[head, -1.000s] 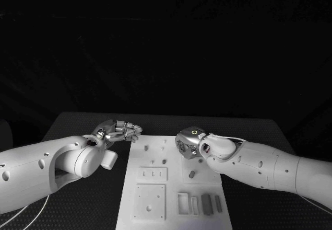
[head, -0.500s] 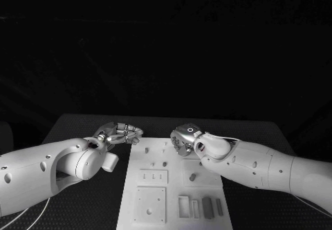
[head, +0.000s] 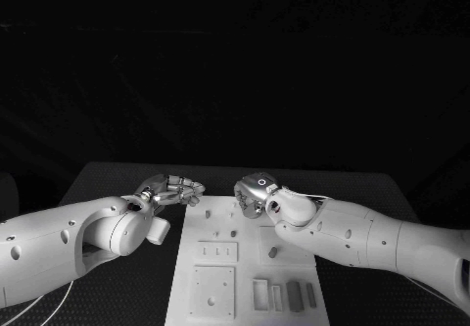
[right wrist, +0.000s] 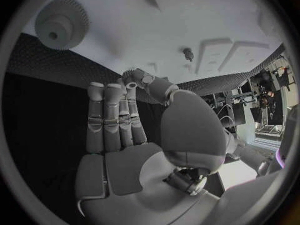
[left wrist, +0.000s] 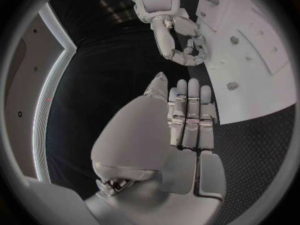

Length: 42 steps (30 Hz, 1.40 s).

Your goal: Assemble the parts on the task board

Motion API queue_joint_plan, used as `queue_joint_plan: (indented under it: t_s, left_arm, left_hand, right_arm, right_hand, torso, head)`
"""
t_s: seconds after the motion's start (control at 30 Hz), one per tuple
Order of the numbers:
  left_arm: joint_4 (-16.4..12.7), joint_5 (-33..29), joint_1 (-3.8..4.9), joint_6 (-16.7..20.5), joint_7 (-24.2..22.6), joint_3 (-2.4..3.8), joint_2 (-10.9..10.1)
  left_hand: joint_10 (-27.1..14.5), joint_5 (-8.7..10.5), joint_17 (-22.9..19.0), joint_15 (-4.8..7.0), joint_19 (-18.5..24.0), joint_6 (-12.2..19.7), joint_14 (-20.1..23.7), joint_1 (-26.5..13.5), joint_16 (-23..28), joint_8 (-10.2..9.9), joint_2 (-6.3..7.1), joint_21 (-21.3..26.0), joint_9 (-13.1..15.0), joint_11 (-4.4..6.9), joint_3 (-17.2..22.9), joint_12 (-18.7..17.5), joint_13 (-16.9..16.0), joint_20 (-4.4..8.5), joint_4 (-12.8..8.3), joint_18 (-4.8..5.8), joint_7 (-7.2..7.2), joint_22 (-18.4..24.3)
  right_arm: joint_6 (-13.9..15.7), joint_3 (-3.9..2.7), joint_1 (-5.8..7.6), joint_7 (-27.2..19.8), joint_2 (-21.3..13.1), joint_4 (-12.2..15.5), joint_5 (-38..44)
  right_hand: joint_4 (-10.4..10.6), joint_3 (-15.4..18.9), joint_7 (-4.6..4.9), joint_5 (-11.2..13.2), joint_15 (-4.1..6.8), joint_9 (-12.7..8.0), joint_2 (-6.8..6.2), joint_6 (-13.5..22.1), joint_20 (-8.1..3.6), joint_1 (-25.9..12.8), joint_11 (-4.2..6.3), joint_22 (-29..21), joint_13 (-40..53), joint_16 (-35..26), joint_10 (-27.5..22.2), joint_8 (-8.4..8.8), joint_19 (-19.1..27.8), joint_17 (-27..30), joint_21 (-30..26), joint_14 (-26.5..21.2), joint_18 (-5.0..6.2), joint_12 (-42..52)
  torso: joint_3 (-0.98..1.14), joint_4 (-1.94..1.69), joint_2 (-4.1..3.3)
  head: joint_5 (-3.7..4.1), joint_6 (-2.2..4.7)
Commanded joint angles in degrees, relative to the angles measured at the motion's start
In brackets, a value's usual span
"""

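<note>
We see the black table (head: 117, 178) spread across the lower half of the head view, and on it the white task board (head: 250, 268), a long plate running from the picture's centre down to its bottom edge.

Our left arm (head: 68, 238) comes in from the lower left of that view and our right arm (head: 382, 241) from the lower right.

The left hand (head: 172, 189) hangs just left of the board's far left corner, over the black table. In the left wrist view its fingers (left wrist: 187, 115) lie straight and side by side with nothing in them, so we read this hand as empty and unclenched.

The right hand (head: 252, 193) is above the board's far end, near its middle. In the right wrist view its fingers (right wrist: 109, 117) are likewise straight and close together, the thumb's tip reaching across to the fingertips, and they hold nothing.

In the right wrist view a round toothed gear (right wrist: 61, 22) lies on the board at the upper left.

Small dark parts (head: 293, 296) stand near the board's lower right corner in the head view, and a small peg (head: 273, 252) stands at mid-board.
</note>
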State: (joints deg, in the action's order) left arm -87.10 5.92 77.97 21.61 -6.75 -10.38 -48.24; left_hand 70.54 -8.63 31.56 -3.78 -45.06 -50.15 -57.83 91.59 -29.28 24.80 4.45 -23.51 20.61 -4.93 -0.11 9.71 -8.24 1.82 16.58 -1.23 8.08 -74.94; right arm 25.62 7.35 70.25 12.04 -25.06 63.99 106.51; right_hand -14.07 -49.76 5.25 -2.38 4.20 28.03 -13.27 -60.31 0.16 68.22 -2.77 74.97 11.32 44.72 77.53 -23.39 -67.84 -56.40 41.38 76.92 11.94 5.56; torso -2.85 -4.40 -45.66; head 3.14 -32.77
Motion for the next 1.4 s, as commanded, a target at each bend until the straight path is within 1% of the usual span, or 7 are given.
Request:
queue_joint_plan:
  t_s: [0.03, 0.1, 0.23, 0.5, 0.8, 1.13, 1.4]
  left_arm:
    - [-0.04, 0.11, 0.17, -0.78, -0.42, 0.04, 0.18]
    - [-0.33, 0.11, 0.21, -0.77, -0.42, 0.05, -0.01]
    - [-0.57, 0.11, 0.36, -0.69, -0.45, 0.07, -0.09]
    - [-1.02, 0.13, 0.7, -0.59, -0.42, 0.08, -0.19]
    - [-1.76, 0.14, 1.09, -0.54, -0.38, 0.1, -0.42]
    - [-1.76, 0.17, 1.3, -0.53, -0.36, 0.15, -0.22]
    - [-1.55, 0.17, 1.3, -0.51, -0.29, 0.14, -0.13]
  left_hand:
    - [-0.05, -0.05, 0.09, -0.22, 0.34, -0.01, -0.25, -0.57, 0.36, -0.28, 0.16, -0.29, 0.09, -0.33, 0.2, -0.22, -0.1, -0.05, 0.11, -0.79, 0.48, -1.12]
    - [-0.05, -0.04, 0.11, -0.22, 0.34, -0.02, -0.25, -0.58, 0.37, -0.29, 0.16, -0.29, 0.09, -0.33, 0.21, -0.23, -0.11, -0.05, 0.11, -0.79, 0.48, -1.13]
    - [-0.04, -0.04, 0.13, -0.22, 0.35, -0.02, -0.26, -0.59, 0.38, -0.31, 0.17, -0.31, 0.11, -0.33, 0.23, -0.25, -0.11, -0.05, 0.1, -0.8, 0.48, -1.13]
    - [-0.03, -0.04, 0.17, -0.22, 0.36, -0.03, -0.26, -0.6, 0.41, -0.34, 0.19, -0.34, 0.15, -0.34, 0.26, -0.28, -0.13, -0.05, 0.09, -0.81, 0.49, -1.13]
    - [-0.01, -0.03, 0.21, -0.23, 0.39, -0.05, -0.26, -0.6, 0.44, -0.37, 0.25, -0.36, 0.18, -0.34, 0.28, -0.31, -0.15, -0.05, 0.08, -0.82, 0.49, -1.13]
    - [0.0, -0.03, 0.26, -0.23, 0.42, -0.06, -0.26, -0.62, 0.48, -0.41, 0.29, -0.39, 0.23, -0.34, 0.31, -0.35, -0.16, -0.06, 0.08, -0.83, 0.5, -1.12]
    - [0.0, -0.03, 0.3, -0.24, 0.43, -0.06, -0.26, -0.64, 0.51, -0.44, 0.3, -0.41, 0.26, -0.34, 0.34, -0.38, -0.17, -0.07, 0.09, -0.83, 0.5, -1.12]
  right_arm:
    - [0.77, -0.01, 0.42, 1.44, 0.28, -0.25, 1.38]
    - [0.78, -0.01, 0.51, 1.42, 0.68, -0.59, 1.38]
    - [0.83, -0.01, 0.51, 1.56, 1.27, -1.15, 1.4]
    - [0.9, -0.01, 0.51, 1.52, 2.53, -2.32, 1.42]
    - [0.77, -0.01, 0.51, 1.34, 3.32, -3.37, 1.45]
    - [0.46, -0.01, 0.5, 1.17, 3.79, -3.46, 1.47]
    - [0.07, 0.0, 0.46, 0.89, 4.37, -3.82, 1.43]
  right_hand:
    - [0.06, -0.51, 0.02, -0.4, 0.52, 0.09, 0.49, -0.39, -0.33, 0.61, 1.22, 1.37, 3.46, 0.21, 2.52, -0.08, 0.08, -0.06, 0.3, -0.24, 3.06, 0.83]
    - [0.07, -0.53, 0.02, -0.4, 0.52, 0.1, 0.48, -0.4, -0.34, 0.6, 1.22, 1.37, 3.47, 0.22, 2.52, -0.07, 0.09, -0.07, 0.33, -0.25, 3.06, 0.82]
    - [0.11, -0.61, 0.02, -0.4, 0.52, 0.13, 0.45, -0.4, -0.35, 0.6, 1.22, 1.36, 3.5, 0.25, 2.52, -0.05, 0.13, -0.08, 0.41, -0.26, 3.06, 0.79]
    - [0.19, -0.72, 0.02, -0.4, 0.53, 0.18, 0.39, -0.4, -0.36, 0.59, 1.22, 1.34, 3.55, 0.3, 2.54, -0.01, 0.18, -0.09, 0.55, -0.27, 3.06, 0.74]
    - [0.22, -0.85, 0.02, -0.4, 0.53, 0.22, 0.34, -0.4, -0.39, 0.62, 1.22, 1.33, 3.6, 0.35, 2.54, 0.03, 0.22, -0.1, 0.66, -0.28, 3.06, 0.69]
    - [0.26, -0.98, 0.02, -0.4, 0.53, 0.28, 0.26, -0.4, -0.41, 0.63, 1.22, 1.31, 3.65, 0.41, 2.55, 0.07, 0.25, -0.11, 0.8, -0.28, 3.06, 0.64]
    - [0.27, -1.07, 0.02, -0.4, 0.53, 0.31, 0.23, -0.4, -0.42, 0.63, 1.22, 1.3, 3.69, 0.44, 2.55, 0.1, 0.29, -0.11, 0.87, -0.29, 3.06, 0.61]
  torso:
    - [-0.07, -0.02, -0.04]
    - [-0.11, -0.17, -0.17]
    - [-0.04, -0.05, -0.31]
    - [-0.08, -0.29, -0.67]
    - [-0.17, -0.75, -1.27]
    - [-0.31, -0.9, -1.85]
    - [-0.3, -0.84, -1.9]
  head:
    - [-0.14, -0.05]
    - [-0.03, -0.09]
    - [-0.33, -0.02]
    - [-0.26, 0.19]
    - [-0.1, 0.32]
    - [0.06, 0.47]
    - [0.02, 0.35]
